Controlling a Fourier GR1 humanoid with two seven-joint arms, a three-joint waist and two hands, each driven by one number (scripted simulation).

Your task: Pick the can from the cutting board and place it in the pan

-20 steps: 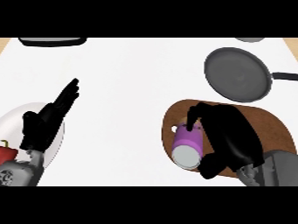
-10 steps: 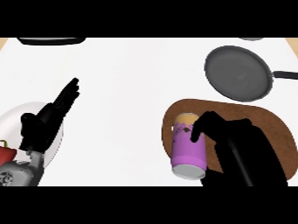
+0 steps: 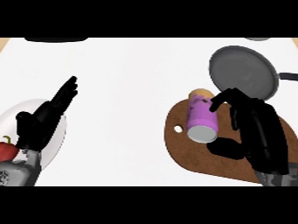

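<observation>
Right hand curled round tilted can, over cutting board — left hand resting at lower left, fingers straight

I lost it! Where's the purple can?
In the head view's right half, the purple can is in the right hand, over the cutting board, near the pan.

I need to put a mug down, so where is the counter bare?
Bare: the counter's middle, between the left hand over the plate and the cutting board, back to the far edge left of the pan. Crowded: the right side, where the right hand holds the can near the pan.
</observation>
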